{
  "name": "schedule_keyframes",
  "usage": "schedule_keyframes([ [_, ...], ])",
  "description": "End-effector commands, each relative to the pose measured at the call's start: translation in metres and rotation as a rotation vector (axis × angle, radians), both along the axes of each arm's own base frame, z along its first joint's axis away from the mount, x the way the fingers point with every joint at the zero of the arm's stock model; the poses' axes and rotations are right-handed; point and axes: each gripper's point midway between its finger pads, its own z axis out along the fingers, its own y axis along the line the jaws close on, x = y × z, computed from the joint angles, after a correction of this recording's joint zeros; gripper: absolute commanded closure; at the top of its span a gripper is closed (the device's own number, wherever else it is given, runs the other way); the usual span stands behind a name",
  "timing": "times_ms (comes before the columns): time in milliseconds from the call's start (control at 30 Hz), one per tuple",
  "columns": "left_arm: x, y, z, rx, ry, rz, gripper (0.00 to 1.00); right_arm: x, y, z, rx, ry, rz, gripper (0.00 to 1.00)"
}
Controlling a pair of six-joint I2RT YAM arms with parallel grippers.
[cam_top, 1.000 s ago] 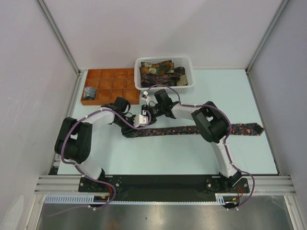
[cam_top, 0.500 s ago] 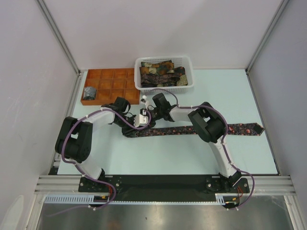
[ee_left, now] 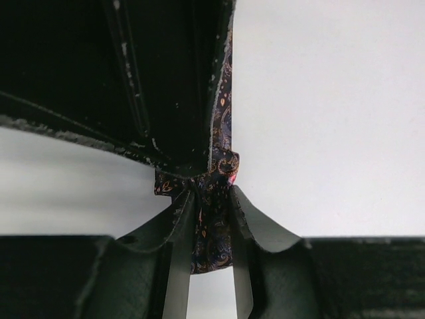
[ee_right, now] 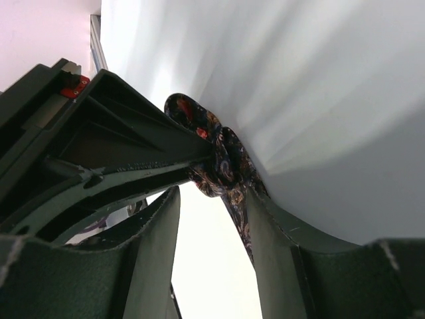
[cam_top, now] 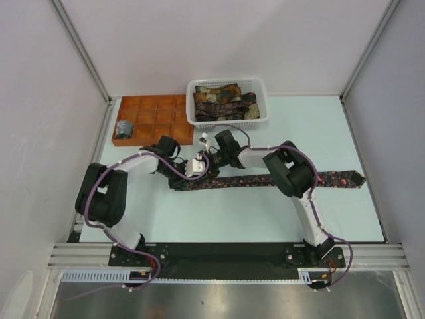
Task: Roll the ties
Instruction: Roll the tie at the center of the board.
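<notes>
- Here the dark tie (cam_top: 265,180) lies stretched across the pale desk (cam_top: 219,212), its pointed wide end out to the right and its narrow end gathered near the middle, where both arms meet.
- The left pincer (ee_left: 211,249) is clenched on the narrow end: the left wrist view shows the fabric squeezed between the two fingers, with a small folded knot of cloth just above them.
- The right pincer (ee_right: 216,199) straddles the same bunched start of the roll; the cloth touches one finger, but whether it is really gripped I cannot tell.
- Probably both work at one spot so that one pins the curl while the other turns it; the long tail lies flat and straight so it can feed in evenly.
- The tie is thin, limp woven cloth, black with small pink-red and gold paisley marks, creasing readily.
- More ties (cam_top: 222,101), green-gold and dark, lie heaped in the white mesh basket (cam_top: 260,118).
- The orange tray (cam_top: 159,103) of square compartments holds one rolled bundle (cam_top: 124,128) at its left edge.
</notes>
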Motion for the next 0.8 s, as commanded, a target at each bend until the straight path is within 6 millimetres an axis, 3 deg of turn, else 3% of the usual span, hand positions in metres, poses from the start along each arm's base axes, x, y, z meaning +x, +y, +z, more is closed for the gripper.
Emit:
schedule_keyframes([
  [0, -0.004, -0.004, 0.014, -0.053, 0.000, 0.032, 0.69, 0.000, 0.003, 0.024, 0.033, -0.032, -0.013, 0.50],
  [300, 0.002, -0.006, 0.013, -0.057, 0.004, 0.073, 0.69, -0.007, 0.013, 0.017, 0.047, -0.007, 0.006, 0.55],
  [500, 0.003, -0.004, 0.009, -0.042, 0.008, 0.079, 0.69, -0.007, 0.017, 0.022, 0.065, -0.019, 0.020, 0.66],
  [533, 0.003, -0.004, 0.010, -0.045, 0.004, 0.083, 0.68, -0.006, 0.016, 0.022, 0.064, -0.020, 0.018, 0.72],
  [667, 0.002, 0.001, 0.013, -0.047, 0.010, 0.108, 0.56, -0.004, 0.013, 0.010, 0.028, -0.023, 0.023, 0.93],
  [767, 0.002, 0.014, 0.017, -0.034, -0.001, 0.112, 0.43, -0.003, 0.009, 0.000, -0.007, -0.035, 0.026, 1.00],
])
